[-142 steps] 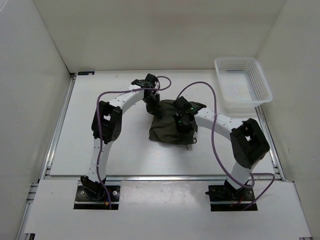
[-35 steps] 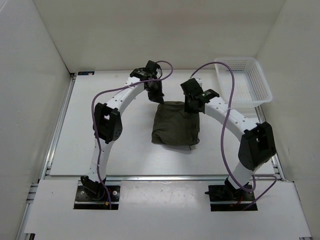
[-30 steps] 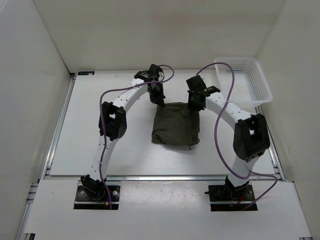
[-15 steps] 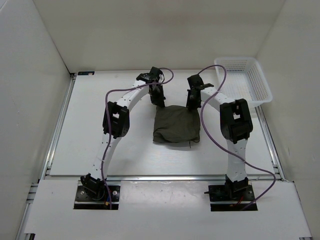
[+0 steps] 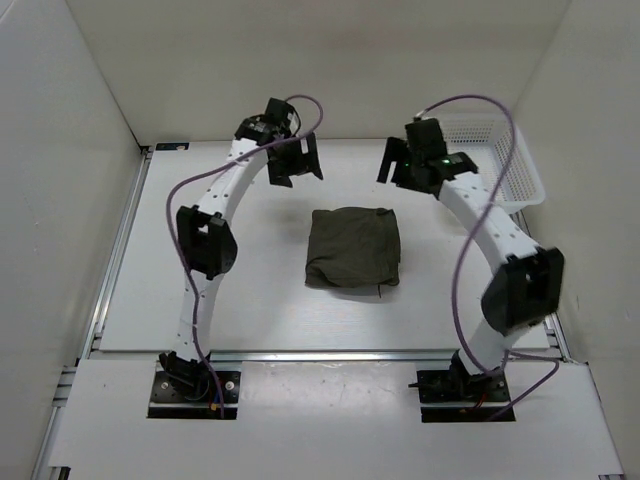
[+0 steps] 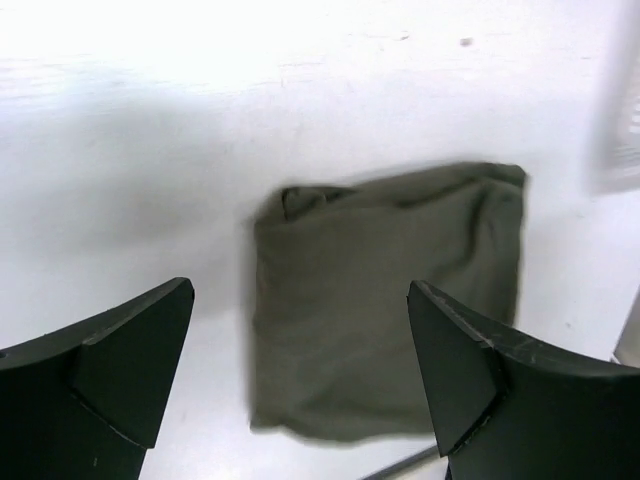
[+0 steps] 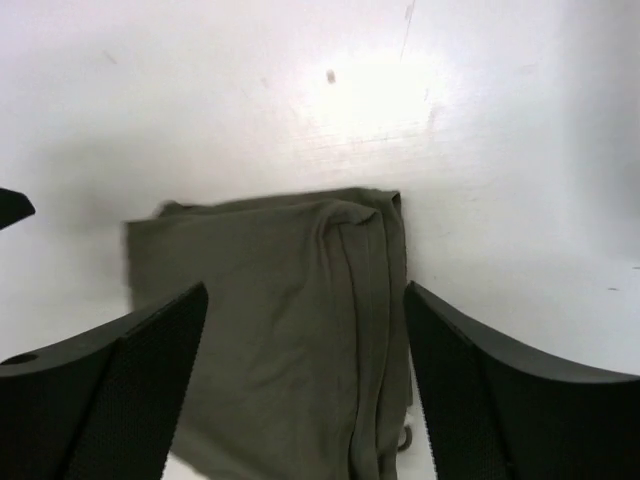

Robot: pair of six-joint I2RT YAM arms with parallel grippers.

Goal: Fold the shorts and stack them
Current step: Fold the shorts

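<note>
The dark olive-green shorts lie folded into a thick, roughly square bundle in the middle of the table, with nothing touching them. A drawstring end pokes out at the bundle's near right corner. My left gripper hangs open above the table, beyond the bundle's far left corner. My right gripper hangs open beyond the far right corner. In the left wrist view the shorts lie below the wide-apart fingers of the left gripper. In the right wrist view the shorts show stacked folds along their right edge, under the right gripper.
A white plastic basket stands at the far right corner of the table, just behind the right arm. White walls close in the table at the back and both sides. Purple cables loop over both arms.
Both grippers were shut on the far edge of the shorts; now they are open, raised and drawn back and apart. The shorts lie folded and free.
</note>
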